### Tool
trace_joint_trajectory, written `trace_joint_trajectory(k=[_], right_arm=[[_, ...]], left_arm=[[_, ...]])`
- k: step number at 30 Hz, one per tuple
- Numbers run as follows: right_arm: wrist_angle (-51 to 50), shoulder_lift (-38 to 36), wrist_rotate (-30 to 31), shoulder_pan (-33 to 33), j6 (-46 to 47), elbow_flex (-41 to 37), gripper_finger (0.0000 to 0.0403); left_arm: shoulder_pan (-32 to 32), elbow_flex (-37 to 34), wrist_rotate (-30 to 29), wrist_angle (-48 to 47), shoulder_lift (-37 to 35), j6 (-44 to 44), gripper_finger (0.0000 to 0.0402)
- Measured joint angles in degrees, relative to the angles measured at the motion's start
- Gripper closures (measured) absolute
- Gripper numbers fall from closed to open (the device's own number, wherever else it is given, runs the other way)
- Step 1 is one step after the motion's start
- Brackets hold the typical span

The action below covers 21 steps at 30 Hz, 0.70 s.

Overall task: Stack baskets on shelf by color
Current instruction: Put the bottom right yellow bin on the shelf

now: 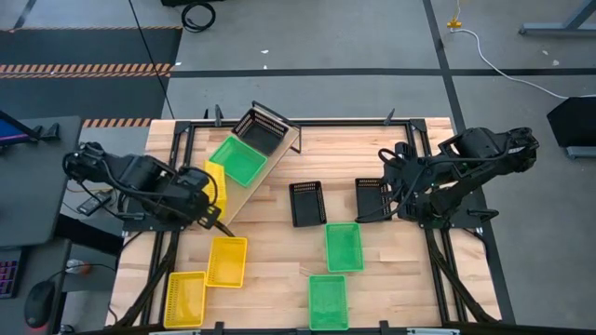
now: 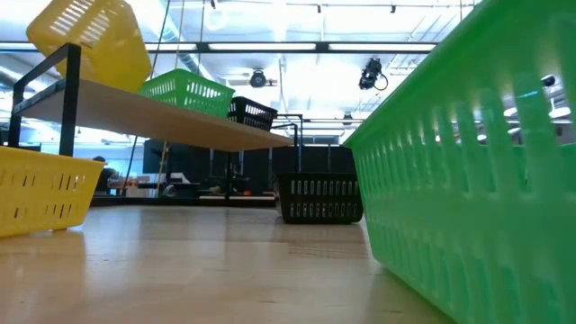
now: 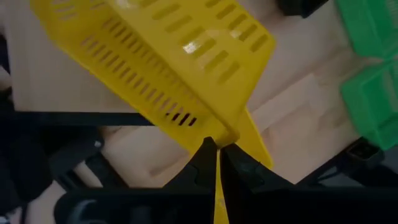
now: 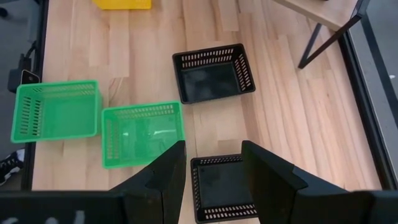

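A white cable (image 1: 503,63) is trailing across the grey floor (image 1: 326,93) beyond my table's far right corner. A black computer mouse (image 1: 39,303) is lying on a dark desk (image 1: 28,186) at my near left.

Open tabletop (image 1: 279,251) lies between the yellow baskets (image 1: 226,261) and green baskets (image 1: 342,247). Two black baskets (image 1: 306,203) obstruct the centre; the shelf (image 1: 265,167) blocks the far left
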Motion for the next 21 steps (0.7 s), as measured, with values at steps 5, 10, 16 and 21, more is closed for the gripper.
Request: trace_joint_trajectory(k=[5, 10, 16, 21], right_arm=[[-0.02, 0.0, -0.05, 0.01, -0.02, 0.0, 0.0241], [-0.04, 0.0, -0.07, 0.01, -0.48, 0.0, 0.0241], [-0.39, 0.0, -0.11, 0.01, -1.84, 0.0, 0.0241], [-0.63, 0.0, -0.2, 0.01, -1.98, 0.0, 0.0241]], left_arm=[[-0.06, 2.29, -0.04, 0.34, -0.01, -1.74, 0.0388], [-0.07, 4.58, -0.5, 1.26, -0.05, -1.87, 0.0389], [-0.11, 4.85, -0.71, 0.88, -0.02, -5.89, 0.0397], [-0.78, 4.85, -0.72, 0.07, -0.07, -8.18, 0.0399]])
